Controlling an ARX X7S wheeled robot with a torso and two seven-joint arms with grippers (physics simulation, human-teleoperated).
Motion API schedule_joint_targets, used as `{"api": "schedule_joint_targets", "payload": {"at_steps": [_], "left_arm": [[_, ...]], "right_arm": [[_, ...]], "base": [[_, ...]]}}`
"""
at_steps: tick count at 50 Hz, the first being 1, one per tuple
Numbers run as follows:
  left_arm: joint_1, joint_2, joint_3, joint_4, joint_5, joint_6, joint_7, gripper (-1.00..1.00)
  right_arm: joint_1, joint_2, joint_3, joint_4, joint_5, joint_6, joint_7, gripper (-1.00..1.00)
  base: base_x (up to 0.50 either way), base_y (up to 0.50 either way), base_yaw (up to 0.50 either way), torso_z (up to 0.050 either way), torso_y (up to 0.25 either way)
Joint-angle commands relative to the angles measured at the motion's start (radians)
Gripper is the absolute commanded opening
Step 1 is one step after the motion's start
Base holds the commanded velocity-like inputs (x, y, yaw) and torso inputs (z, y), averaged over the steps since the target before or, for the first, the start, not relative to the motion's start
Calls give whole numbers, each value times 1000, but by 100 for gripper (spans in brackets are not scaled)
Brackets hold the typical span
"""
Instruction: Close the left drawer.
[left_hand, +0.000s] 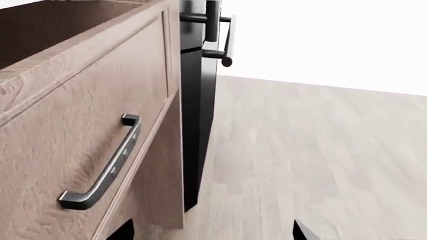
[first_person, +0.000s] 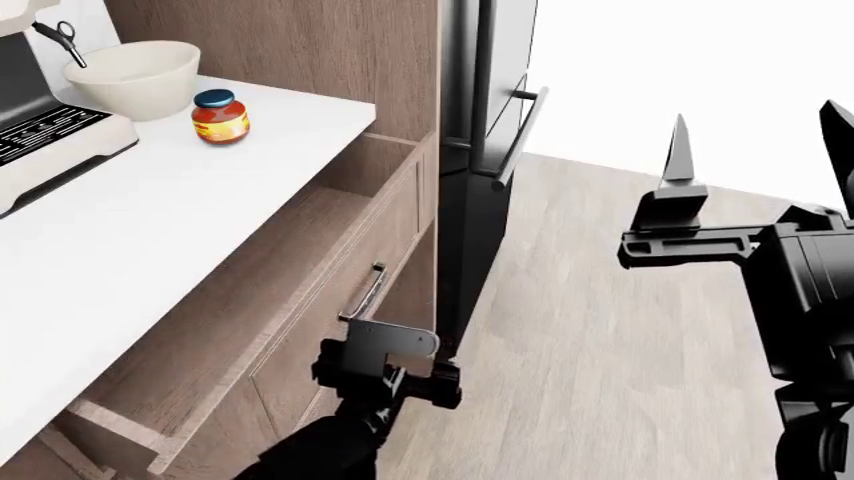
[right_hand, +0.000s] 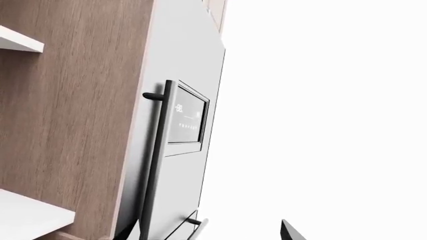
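Under the white counter (first_person: 200, 210) the left drawer (first_person: 287, 290) stands pulled out, the left gripper (first_person: 387, 365) near its handle (first_person: 363, 291), grip unclear, while the right gripper (first_person: 747, 150) is spread and empty.

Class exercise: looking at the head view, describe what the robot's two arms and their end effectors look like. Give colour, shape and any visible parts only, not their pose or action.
Both arms are matte black and blocky. The left end effector carries a dark grey, plate-like bracket on a black angular housing. The right end effector has a tall, tapering dark grey finger rising from a black crossbar, joined to a boxy black wrist body. No cables or markings show.
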Motion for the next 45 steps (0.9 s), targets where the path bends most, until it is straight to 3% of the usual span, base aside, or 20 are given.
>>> {"api": "schedule_joint_targets", "payload": {"at_steps": [1,33,45], "left_arm": [[-3,38,-15,-144,10,56,45,100],[-95,107,-95,-531,-2,188,155,100],[-197,229,-134,-980,20,363,296,100]], "right_arm": [[-5,3,3,0,-1,-1,-2,100],[-11,11,14,-11,0,-1,2,100],[-6,18,21,-17,8,5,2,100]], "base": [[0,0,0,0,0],[0,0,0,0,0],[0,0,0,0,0]]}}
